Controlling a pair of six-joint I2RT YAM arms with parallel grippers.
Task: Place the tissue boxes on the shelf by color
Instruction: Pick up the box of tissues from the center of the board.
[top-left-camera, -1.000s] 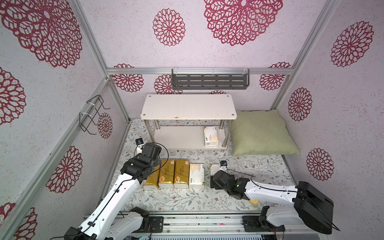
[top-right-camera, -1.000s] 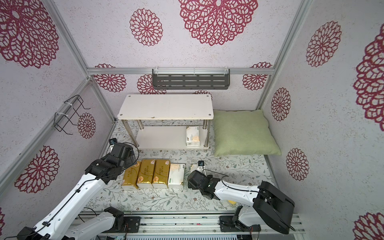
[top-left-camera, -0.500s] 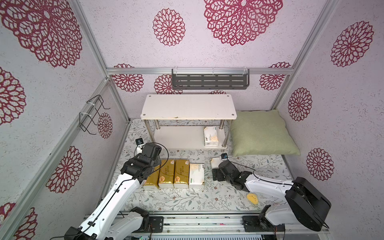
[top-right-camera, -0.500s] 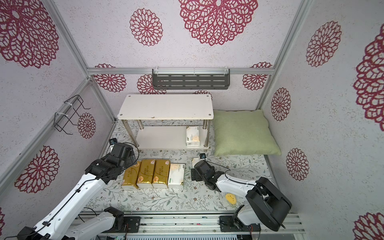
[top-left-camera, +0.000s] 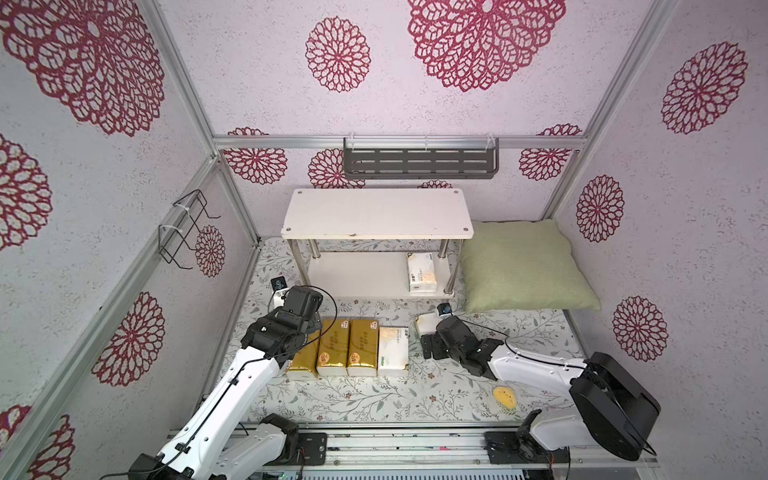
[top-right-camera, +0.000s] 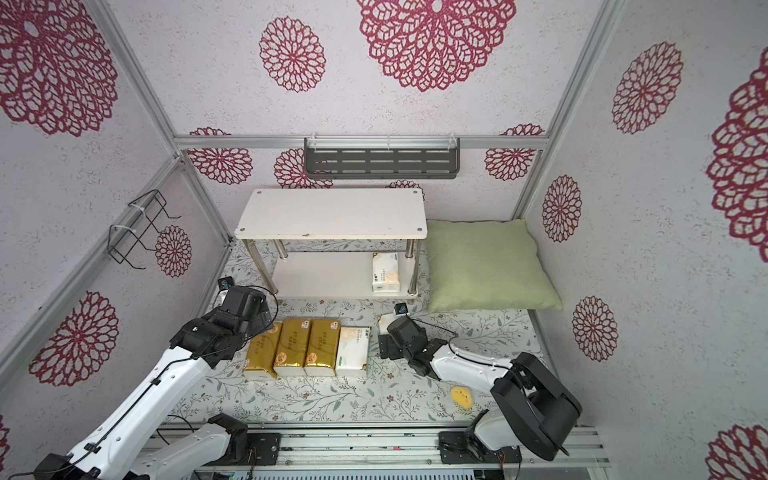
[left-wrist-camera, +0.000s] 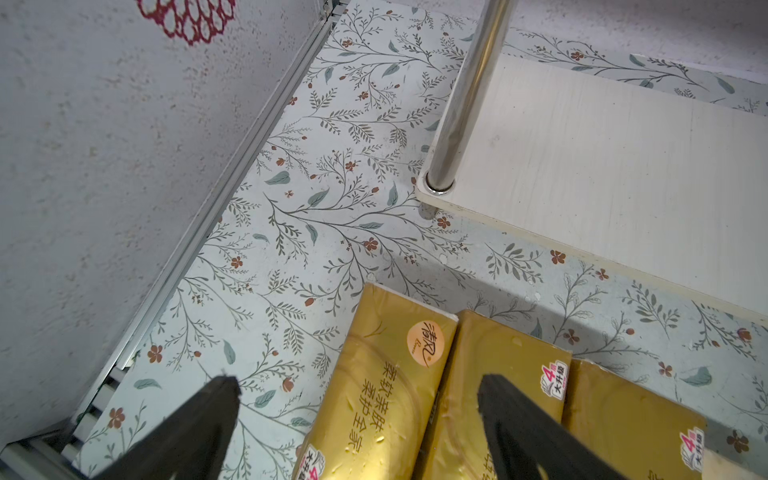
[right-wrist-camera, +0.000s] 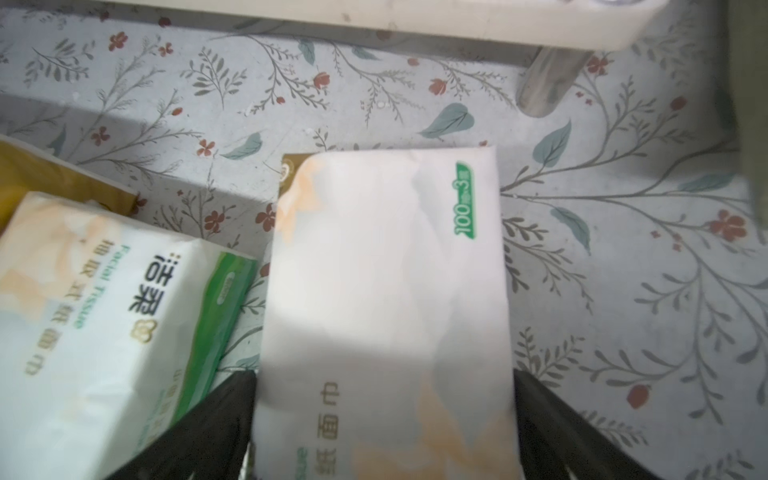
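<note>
Top views: I count six tissue packs. Three gold packs (top-left-camera: 332, 347) lie side by side on the worktop (top-left-camera: 353, 399) in front of the shelf (top-left-camera: 376, 216). One white pack (top-left-camera: 393, 349) touches the end of that row. A second white pack (top-left-camera: 423, 325) lies just beside it, under the right gripper (top-left-camera: 432, 347). The third white pack (top-left-camera: 422, 272) sits on the shelf's lower board, at the pillow (top-left-camera: 523, 270) end. The upper board is bare. I also count one shelf, one pillow and one small yellow item (top-left-camera: 505, 397) that I cannot identify.

Left wrist: the left gripper (left-wrist-camera: 357, 382) hangs open and empty above the outermost gold pack. One finger (left-wrist-camera: 523, 424) stands over the neighbouring pack and the packs touch, so a straight descent could land on it or pinch two.

Right wrist: the right gripper's jaws stand wide on either side of the second white pack, not visibly squeezing it. The neighbouring white pack lies near one finger and may be dragged. The soft wrapper may slip. The shelf leg (right-wrist-camera: 544, 83) ahead could catch the pack going in
</note>
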